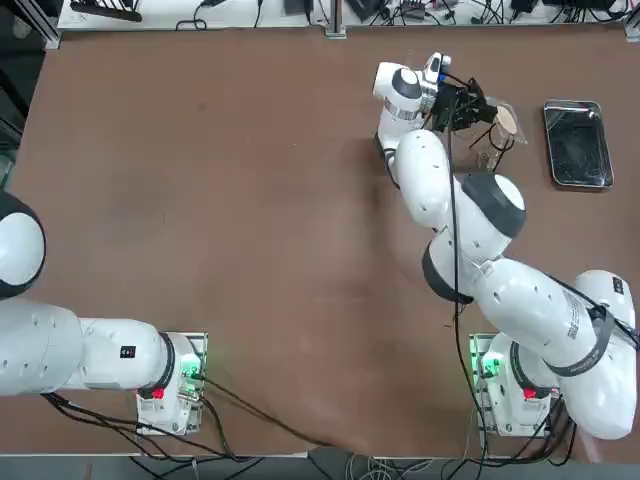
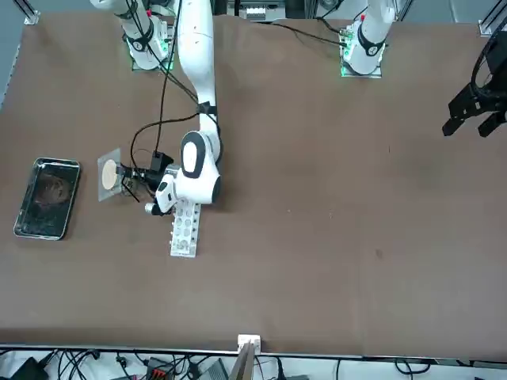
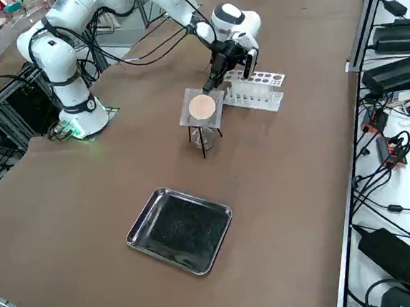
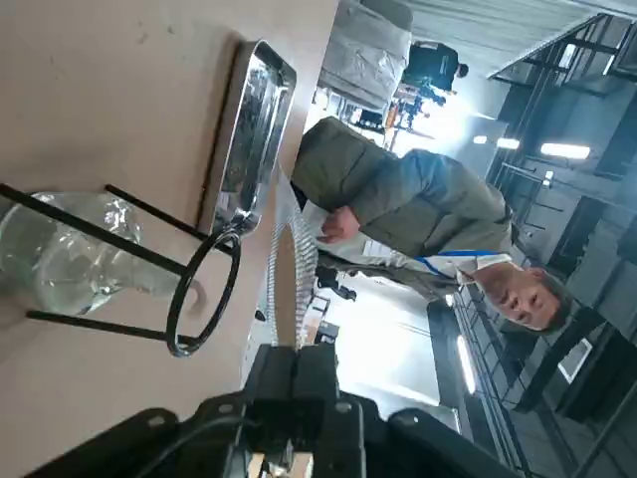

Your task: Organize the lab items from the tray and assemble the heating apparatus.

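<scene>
The tray (image 3: 180, 230) is seen w/ nothing in it, well apart from the wire stand (image 3: 204, 135). The glass burner (image 3: 202, 136) is kept under the stand, and the mesh (image 3: 202, 107) is held just above it. The mesh edge is pinched by the right gripper (image 3: 215, 83), fingers closed, w/ the white rack (image 3: 255, 91) just beside.

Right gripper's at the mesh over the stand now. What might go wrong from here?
1. The right gripper is shut on the mesh edge over the stand; released off-centre, the mesh may tip off the ring.
2. The thin stand straddles the glass burner; a sideways tug may topple both.
3. The white rack sits close beside the gripper; withdrawing could bump it.
</scene>
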Robot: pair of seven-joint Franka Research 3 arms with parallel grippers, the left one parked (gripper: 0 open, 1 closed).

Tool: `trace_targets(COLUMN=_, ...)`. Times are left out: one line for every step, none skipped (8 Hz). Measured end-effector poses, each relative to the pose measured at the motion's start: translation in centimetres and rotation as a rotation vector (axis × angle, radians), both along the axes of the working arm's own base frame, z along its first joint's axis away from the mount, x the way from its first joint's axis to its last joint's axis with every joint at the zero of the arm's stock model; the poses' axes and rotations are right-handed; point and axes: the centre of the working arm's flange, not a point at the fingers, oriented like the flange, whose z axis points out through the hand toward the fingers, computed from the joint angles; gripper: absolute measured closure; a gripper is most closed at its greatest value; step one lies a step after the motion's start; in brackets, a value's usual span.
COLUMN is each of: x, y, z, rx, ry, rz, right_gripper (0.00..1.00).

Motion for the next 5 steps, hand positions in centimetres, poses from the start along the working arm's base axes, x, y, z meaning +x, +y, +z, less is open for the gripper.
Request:
trace_targets(x=-0.1, y=-0.1, z=-0.2, rx=-0.001, ry=0.005, rz=-0.005, right_gripper=0.99)
trace_targets(x=-0.2, y=0.0, z=-0.4, rx=-0.001, ry=0.010, rz=-0.006, right_gripper=0.99)
trace_targets(x=-0.3, y=0.1, z=-0.7, rx=0.000, ry=0.016, rz=-0.006, right_gripper=0.99)
trace_targets(x=-0.6, y=0.3, z=-1.1, rx=0.000, ry=0.025, rz=-0.007, right_gripper=0.99)
trace_targets(x=-0.8, y=0.5, z=-1.4, rx=-0.001, ry=0.029, rz=-0.008, right_gripper=0.99)
